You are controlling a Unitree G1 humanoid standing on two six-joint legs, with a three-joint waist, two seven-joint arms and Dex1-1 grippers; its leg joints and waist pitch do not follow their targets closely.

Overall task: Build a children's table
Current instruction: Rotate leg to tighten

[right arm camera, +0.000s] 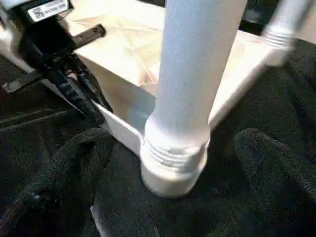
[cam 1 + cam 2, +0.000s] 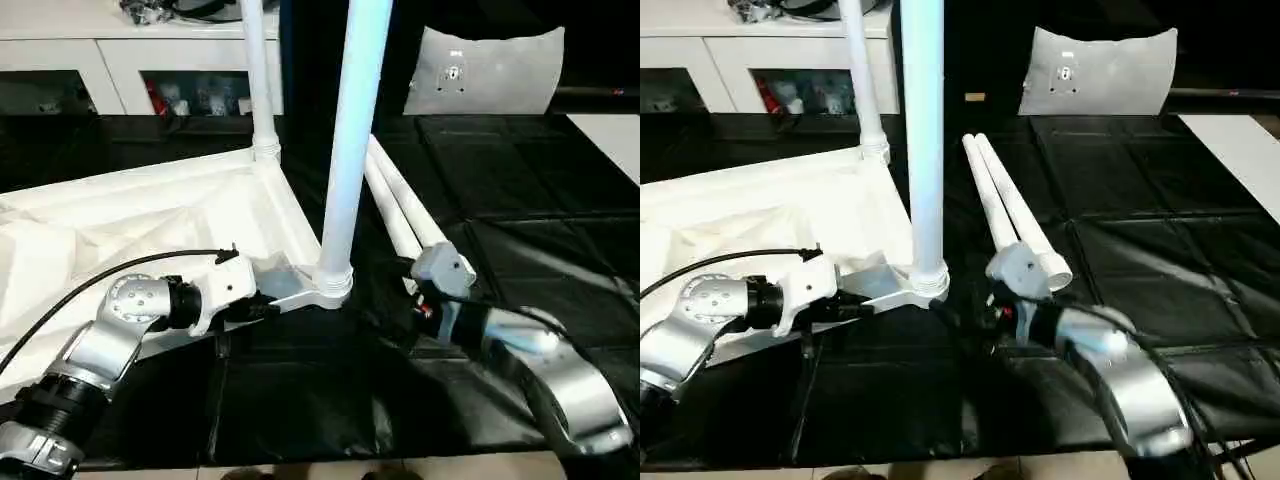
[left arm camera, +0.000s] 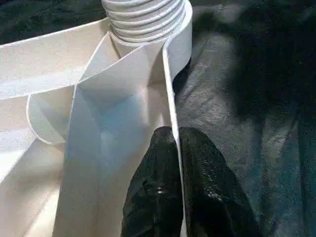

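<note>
White plastic rectangular table top (image 2: pixel 150 215) lies ribbed underside up on black sheet-covered work surface (image 2: pixel 520 210). Two long white tapered legs stand upright in corner sockets: near leg (image 2: pixel 350 150), far leg (image 2: pixel 258 75). Two loose white legs (image 2: pixel 1005 205) lie side by side just beside near corner. Left gripper (image 3: pixel 175 163) pinched tight on thin rim wall of top near that corner. Right gripper (image 1: pixel 168 163) spread wide, black fingers (image 1: pixel 269 158) flanking near leg's socket, gripping nothing.
</note>
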